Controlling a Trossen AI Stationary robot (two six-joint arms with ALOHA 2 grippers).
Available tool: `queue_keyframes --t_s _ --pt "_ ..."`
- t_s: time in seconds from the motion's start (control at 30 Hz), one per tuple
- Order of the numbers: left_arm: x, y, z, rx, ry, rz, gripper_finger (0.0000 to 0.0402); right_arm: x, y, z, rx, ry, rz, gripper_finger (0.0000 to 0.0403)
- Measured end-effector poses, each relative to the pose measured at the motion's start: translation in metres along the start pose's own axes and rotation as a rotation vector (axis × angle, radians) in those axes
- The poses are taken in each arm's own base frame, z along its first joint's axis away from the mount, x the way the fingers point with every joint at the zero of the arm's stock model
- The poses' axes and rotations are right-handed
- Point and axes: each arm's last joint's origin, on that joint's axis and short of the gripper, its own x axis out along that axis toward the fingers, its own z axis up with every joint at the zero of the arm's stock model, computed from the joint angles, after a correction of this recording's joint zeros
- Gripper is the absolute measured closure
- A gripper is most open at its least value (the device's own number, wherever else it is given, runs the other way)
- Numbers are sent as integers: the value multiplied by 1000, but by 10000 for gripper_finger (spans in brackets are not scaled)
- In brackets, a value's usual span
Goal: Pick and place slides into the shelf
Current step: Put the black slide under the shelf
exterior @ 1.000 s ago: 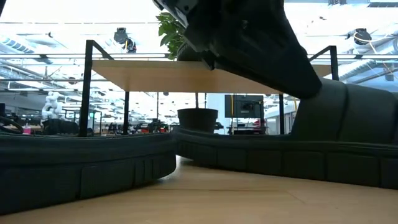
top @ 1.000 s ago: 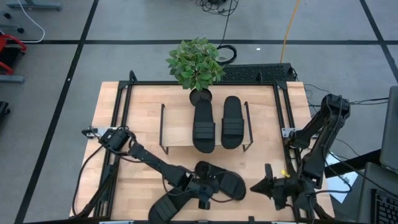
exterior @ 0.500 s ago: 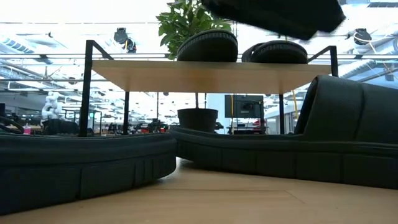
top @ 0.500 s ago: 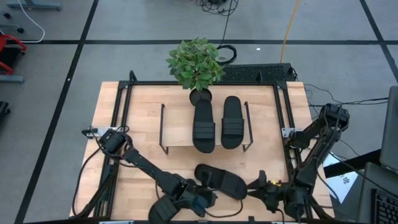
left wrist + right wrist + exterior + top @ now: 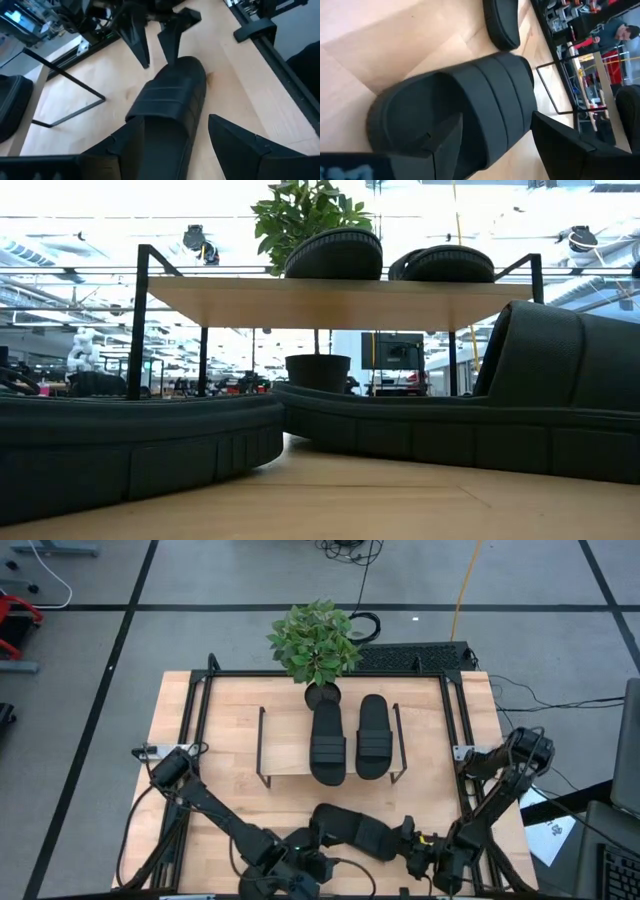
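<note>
Slide [image 5: 352,832] on the table between parted left gripper [image 5: 300,862] and parted right gripper [image 5: 412,850], ungripped.

4 slides [image 5: 328,743], all matte black, straps ribbed in parallel bands. Shelf [image 5: 285,745] top light wood, end frames dark metal; table [image 5: 230,710] pale wood grain, black frame. Plant [image 5: 315,640] green-leaved, pot [image 5: 317,372] black; both arms dark.
</note>
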Motion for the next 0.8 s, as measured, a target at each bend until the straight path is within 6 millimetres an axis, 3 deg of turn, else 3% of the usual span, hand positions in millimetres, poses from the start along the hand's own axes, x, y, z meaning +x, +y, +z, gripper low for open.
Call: queue_keyframes --t_s 0.3,0.8 --pt "-6 -6 -1 1 7 3 181 18 -1 -1 145 26 -66 174" --pt "-8 -7 -8 -63 66 0 181 20 1 -2 163 23 28 174"
